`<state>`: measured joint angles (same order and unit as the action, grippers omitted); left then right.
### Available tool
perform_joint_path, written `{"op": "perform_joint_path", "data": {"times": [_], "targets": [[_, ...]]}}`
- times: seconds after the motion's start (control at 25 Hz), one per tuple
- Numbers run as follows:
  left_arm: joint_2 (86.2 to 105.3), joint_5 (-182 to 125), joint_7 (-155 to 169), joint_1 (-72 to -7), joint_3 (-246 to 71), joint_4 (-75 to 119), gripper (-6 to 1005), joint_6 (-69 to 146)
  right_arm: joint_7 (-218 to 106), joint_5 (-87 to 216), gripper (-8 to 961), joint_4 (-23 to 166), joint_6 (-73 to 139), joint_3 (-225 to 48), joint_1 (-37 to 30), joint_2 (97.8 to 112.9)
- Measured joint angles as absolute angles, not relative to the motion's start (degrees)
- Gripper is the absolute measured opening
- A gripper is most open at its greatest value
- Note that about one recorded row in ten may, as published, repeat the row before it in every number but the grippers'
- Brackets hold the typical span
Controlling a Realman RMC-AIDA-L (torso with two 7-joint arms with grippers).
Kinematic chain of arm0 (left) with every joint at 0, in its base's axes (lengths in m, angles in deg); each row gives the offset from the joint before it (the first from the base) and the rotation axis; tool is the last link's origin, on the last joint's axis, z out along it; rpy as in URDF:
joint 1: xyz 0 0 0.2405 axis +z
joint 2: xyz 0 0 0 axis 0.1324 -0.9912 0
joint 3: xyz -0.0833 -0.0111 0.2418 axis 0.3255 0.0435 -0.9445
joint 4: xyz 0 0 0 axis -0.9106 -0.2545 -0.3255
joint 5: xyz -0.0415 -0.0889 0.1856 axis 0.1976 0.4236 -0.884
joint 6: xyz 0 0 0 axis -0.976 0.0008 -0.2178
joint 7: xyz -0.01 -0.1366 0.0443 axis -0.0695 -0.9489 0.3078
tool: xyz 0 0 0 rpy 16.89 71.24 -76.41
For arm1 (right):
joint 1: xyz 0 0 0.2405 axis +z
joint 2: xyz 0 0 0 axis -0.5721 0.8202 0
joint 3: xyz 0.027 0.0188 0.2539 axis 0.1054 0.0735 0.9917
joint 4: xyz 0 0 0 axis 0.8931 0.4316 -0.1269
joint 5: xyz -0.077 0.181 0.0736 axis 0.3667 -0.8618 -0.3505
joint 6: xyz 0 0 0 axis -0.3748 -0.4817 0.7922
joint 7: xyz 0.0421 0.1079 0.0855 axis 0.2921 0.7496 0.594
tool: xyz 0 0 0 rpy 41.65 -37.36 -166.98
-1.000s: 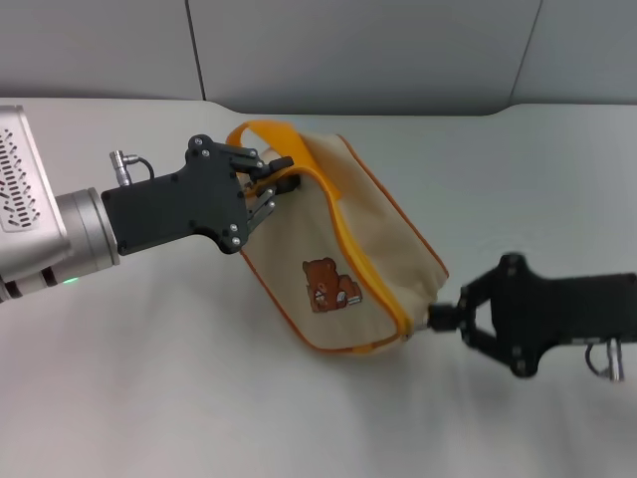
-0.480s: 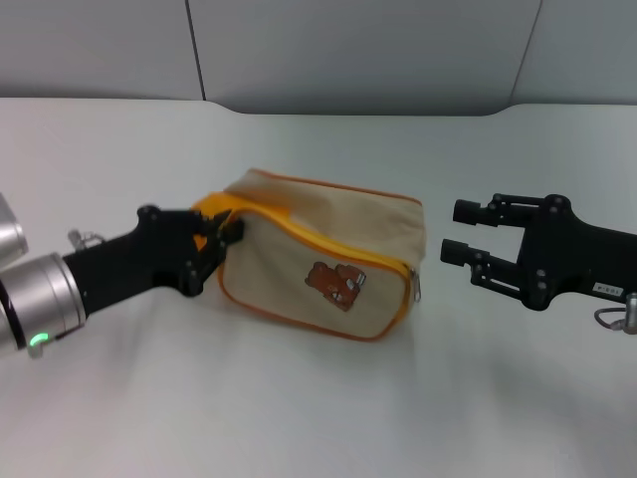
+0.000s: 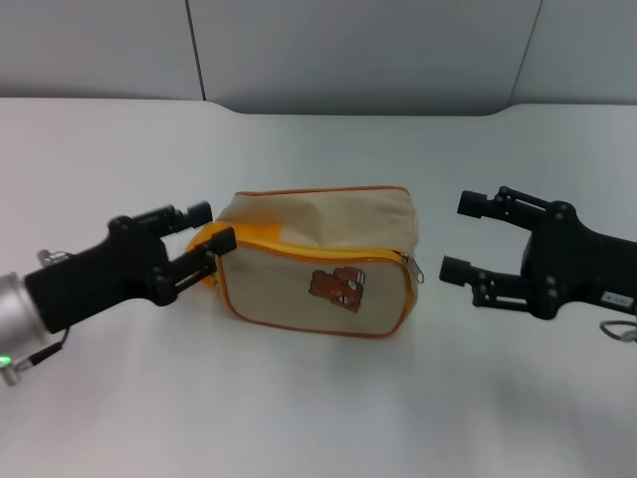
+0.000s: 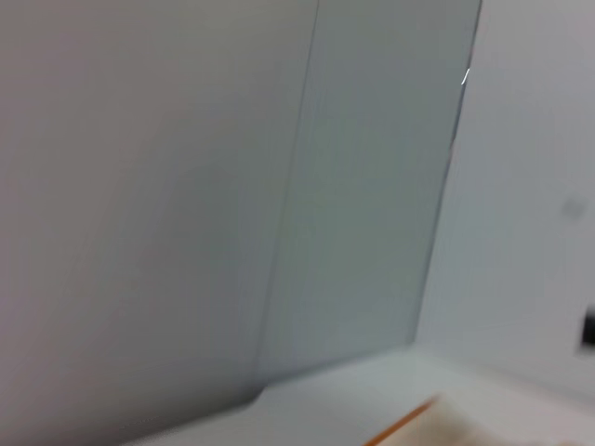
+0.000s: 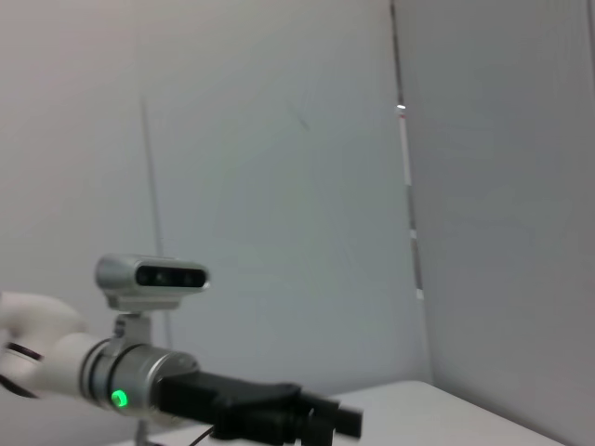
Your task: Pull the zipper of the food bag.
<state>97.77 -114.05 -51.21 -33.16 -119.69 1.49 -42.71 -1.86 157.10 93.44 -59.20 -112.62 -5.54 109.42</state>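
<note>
White tabletop (image 3: pixel 318 418) spans the work area, backed by grey wall panels (image 3: pixel 358 50). The food bag (image 3: pixel 318 261) lies on its side near the table's centre, bear patch (image 3: pixel 335 286) facing the head camera. The zipper (image 3: pixel 309 257) runs along the upper front edge as an orange band; its silver pull tab (image 3: pixel 415 269) hangs at the bag's right end.

Left gripper (image 3: pixel 204 239): positioned at the bag's left end, fingers spread, one on each side of the orange loop handle (image 3: pixel 206 242). No finger is clamped on the handle; whether a finger touches it cannot be determined.

Right gripper (image 3: pixel 463 236): positioned just beside the bag's right end, fingers spread wide and apart from the fabric. The pull tab lies near the lower finger, not touching it.

Left wrist view: mostly wall, with a corner of the bag's beige canvas and orange piping at the frame edge. Right wrist view: wall, plus the left arm (image 5: pixel 139 381) with a green indicator lit.
</note>
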Motion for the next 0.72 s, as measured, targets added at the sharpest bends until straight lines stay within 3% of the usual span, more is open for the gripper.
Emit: {"op": "perform_joint_path", "data": {"times": [0.04, 0.08, 0.2, 0.28, 0.72], "targets": [[97.77, -114.05, -51.21, -33.16, -119.69, 1.49, 298, -42.71, -1.86, 157.10, 774, 93.44, -59.20, -112.62, -5.54, 109.42], [96.33, -114.71, -52.10, -33.25, -120.25, 1.39, 341, -50.18, -1.04, 157.42, 781, 93.46, -61.88, -112.85, -5.56, 108.77], [94.80, -117.26, -52.36, -33.92, -122.70, 1.18, 469, -56.30, -0.58, 158.58, 801, 93.50, -64.82, -113.08, -5.80, 108.20], [93.95, -121.33, -52.98, -34.66, -125.52, 0.79, 703, -59.24, -0.43, 161.17, 815, 93.72, -66.59, -113.20, -6.07, 108.05], [94.42, -125.06, -52.56, -33.92, -126.29, 0.44, 770, -59.78, -0.42, 170.15, 828, 93.55, -66.61, -113.22, -5.65, 108.80]]}}
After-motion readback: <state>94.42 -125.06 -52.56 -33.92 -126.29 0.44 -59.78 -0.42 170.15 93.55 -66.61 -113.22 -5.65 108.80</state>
